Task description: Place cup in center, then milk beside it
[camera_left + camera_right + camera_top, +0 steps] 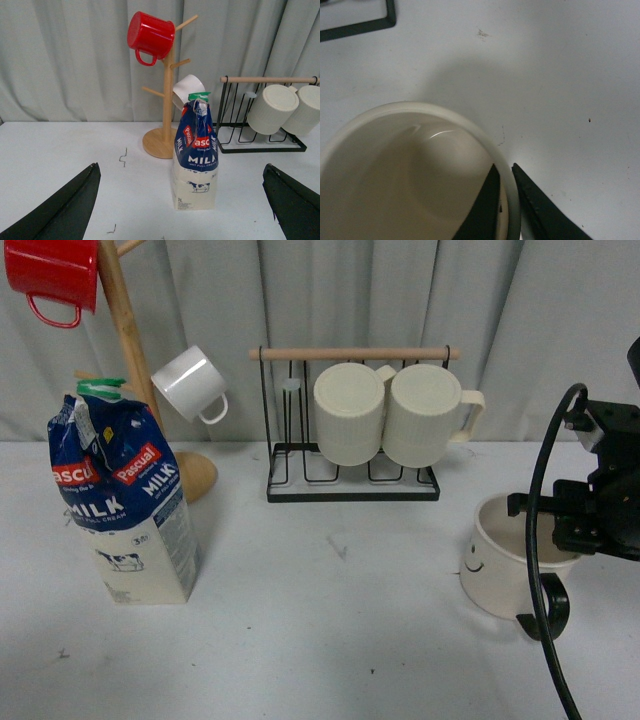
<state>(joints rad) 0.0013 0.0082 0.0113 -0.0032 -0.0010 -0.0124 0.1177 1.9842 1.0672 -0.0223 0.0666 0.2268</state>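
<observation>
The cup (497, 565), a wide cream mug with a black handle and a small smiley face, is at the right of the table, tilted. My right gripper (560, 525) is shut on its rim, one finger inside and one outside, as the right wrist view shows (506, 200). The cup's inside (405, 175) takes up the lower left of that view. The milk (122, 500), a blue and cream carton with a green cap, stands upright at the left. In the left wrist view the milk (196, 155) stands ahead of my open, empty left gripper (182, 210), between its wide-apart fingers.
A black wire rack (352, 425) with two ribbed cream mugs stands at the back centre. A wooden mug tree (135, 370) at the back left holds a red mug (55, 275) and a small white mug (190, 383). A grey curtain hangs behind the white table (330, 620).
</observation>
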